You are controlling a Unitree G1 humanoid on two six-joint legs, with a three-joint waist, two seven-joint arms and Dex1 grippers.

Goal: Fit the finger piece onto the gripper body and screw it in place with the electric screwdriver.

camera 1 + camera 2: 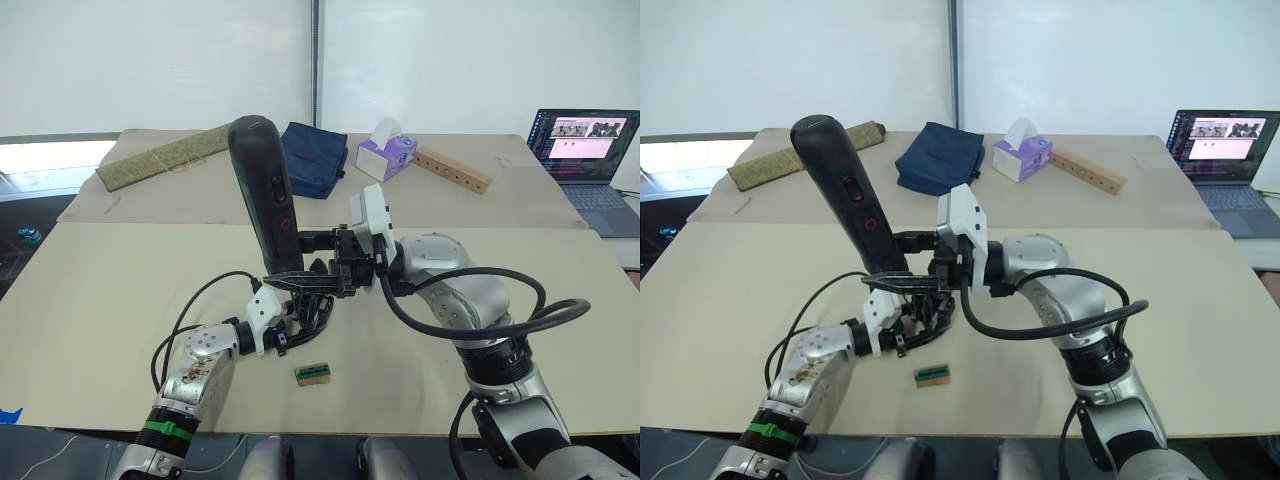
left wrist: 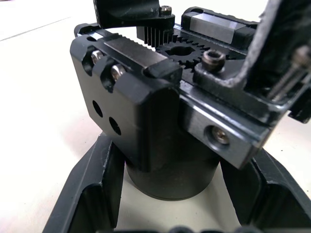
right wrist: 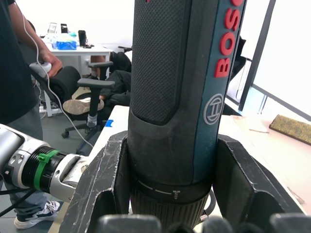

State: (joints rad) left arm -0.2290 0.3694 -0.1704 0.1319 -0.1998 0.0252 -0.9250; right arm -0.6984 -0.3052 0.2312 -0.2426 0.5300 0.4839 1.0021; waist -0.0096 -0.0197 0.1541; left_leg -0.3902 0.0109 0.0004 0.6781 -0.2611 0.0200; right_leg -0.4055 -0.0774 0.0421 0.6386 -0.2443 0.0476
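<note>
Right gripper (image 1: 335,262): fingers clamped on the lower barrel of the electric screwdriver (image 1: 262,195), which stands near upright, rounded end up, leaning slightly toward the robot's left. Bit end points down into the work, presumably to drive the screw; the bit tip itself is lost among black parts.

Left gripper (image 1: 300,318): fingers closed around the round base of the gripper body (image 2: 160,126), holding it just above the tabletop (image 1: 120,300), directly under the screwdriver. Likely braced there so the body cannot turn under torque.

Finger piece: a black part sits at the top of the body near the gear teeth in the left wrist view, but I cannot tell whether it is the piece or whether it is seated.

Small green-topped block (image 1: 313,373) lies on the tabletop just beside the left gripper
</note>
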